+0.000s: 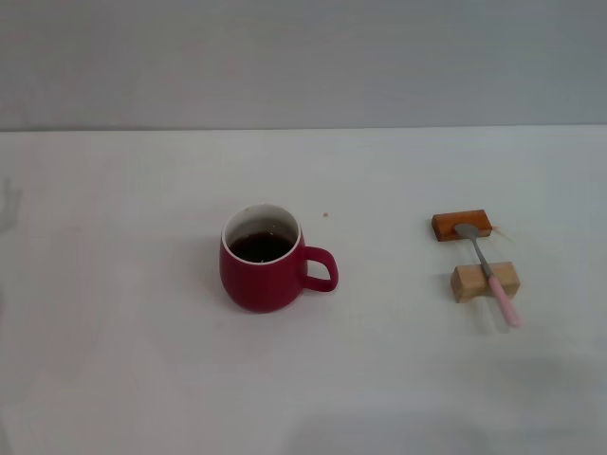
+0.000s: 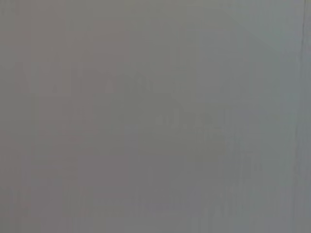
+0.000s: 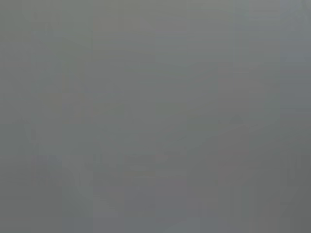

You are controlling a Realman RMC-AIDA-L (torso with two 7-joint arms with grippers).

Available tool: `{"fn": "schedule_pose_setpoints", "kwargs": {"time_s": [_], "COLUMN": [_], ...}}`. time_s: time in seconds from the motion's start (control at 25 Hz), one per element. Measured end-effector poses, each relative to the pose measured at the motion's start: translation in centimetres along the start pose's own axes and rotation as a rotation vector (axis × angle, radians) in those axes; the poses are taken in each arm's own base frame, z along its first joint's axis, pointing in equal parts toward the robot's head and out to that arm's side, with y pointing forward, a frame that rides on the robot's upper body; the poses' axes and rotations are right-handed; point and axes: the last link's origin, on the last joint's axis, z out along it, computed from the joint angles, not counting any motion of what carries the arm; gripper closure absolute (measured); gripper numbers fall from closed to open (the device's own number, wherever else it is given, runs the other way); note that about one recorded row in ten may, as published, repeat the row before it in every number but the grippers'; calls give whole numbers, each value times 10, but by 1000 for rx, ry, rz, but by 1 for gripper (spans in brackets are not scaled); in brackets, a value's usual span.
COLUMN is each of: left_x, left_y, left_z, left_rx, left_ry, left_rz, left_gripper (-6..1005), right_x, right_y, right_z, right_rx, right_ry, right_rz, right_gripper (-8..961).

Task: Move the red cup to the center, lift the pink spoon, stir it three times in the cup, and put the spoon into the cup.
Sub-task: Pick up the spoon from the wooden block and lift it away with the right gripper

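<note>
Neither the left gripper nor the right gripper is shown in any view, so whether the fingers are apart or together cannot be told. Both wrist views are filled by a plain grey surface, possibly a wall or the table seen close up; no object can be made out in them.

In the head view, the white table is seen from the near edge to the grey wall behind it. Nearest on the right side, the pink spoon is laid across two small blocks. Its pale pink handle points toward the near edge and overhangs the tan block, on which the stem is supported. Its grey metal bowl is rested on the orange-brown block, which lies just behind the tan one, a bare strip of table between them.

The red cup is stood upright near the middle of the table, well apart from the spoon and to its left. Dark liquid is seen inside the white inner rim. The loop handle is turned to the right, toward the blocks.

A tiny pink speck is noted on the table just behind the cup.
</note>
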Motion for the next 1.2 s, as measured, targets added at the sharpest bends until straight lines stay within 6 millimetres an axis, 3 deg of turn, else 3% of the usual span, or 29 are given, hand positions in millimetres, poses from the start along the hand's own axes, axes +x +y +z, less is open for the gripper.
{"fn": "schedule_pose_setpoints", "kwargs": {"time_s": [0.44,1.2], "left_x": [1,0], "left_y": [4,-1], "left_z": [3,-1], "left_rx": [-9,7], "left_ry": [3,2], "left_rz": [59,51], "left_gripper": [155,155], "right_x": [16,45], "right_y": [32,45], "right_z": [-24,-28], "right_rx": [-140,-274], "right_ry": [239,419], "right_rz": [-24,-55], "right_gripper": [359,360]}}
